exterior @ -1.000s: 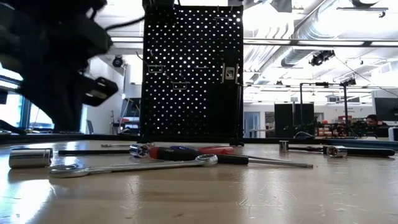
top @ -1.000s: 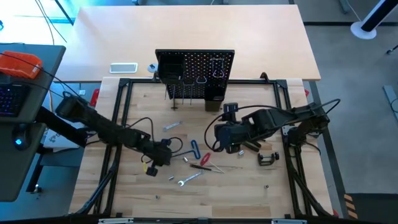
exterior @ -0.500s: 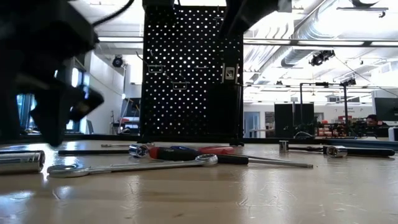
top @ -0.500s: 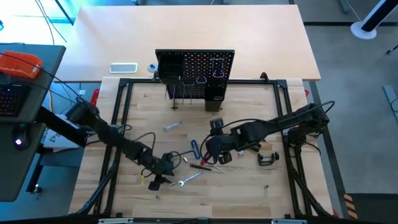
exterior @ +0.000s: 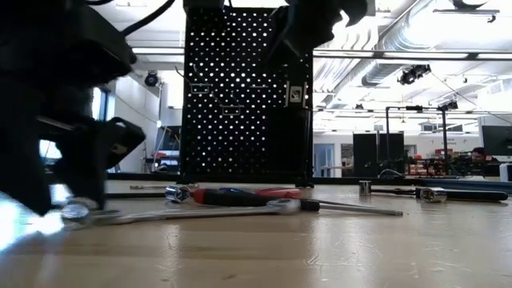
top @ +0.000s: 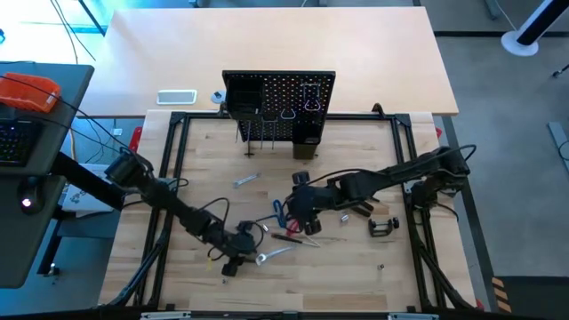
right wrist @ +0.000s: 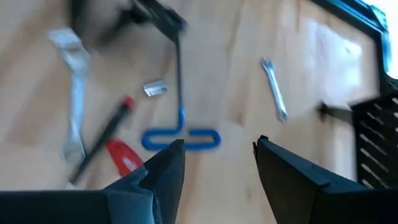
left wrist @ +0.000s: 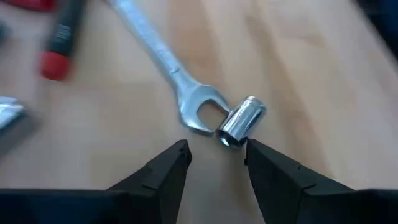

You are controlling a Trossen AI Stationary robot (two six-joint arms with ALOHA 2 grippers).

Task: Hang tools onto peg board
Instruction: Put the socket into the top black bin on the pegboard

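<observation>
Glossy steel wrench (left wrist: 163,62) — matt wooden table (left wrist: 298,68).

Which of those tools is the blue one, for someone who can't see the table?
Start at the upright black peg board, then come toward the table's middle. The blue-handled T hex key lies flat there, just ahead of the right gripper; it alone has a looped blue handle.

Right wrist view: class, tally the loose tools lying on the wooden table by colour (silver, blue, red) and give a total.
Silver: 3 (long wrench, short wrench, small socket)
Blue: 1 (T hex key)
Red: 2 (red-tipped tool, red handle)
Total: 6
</observation>
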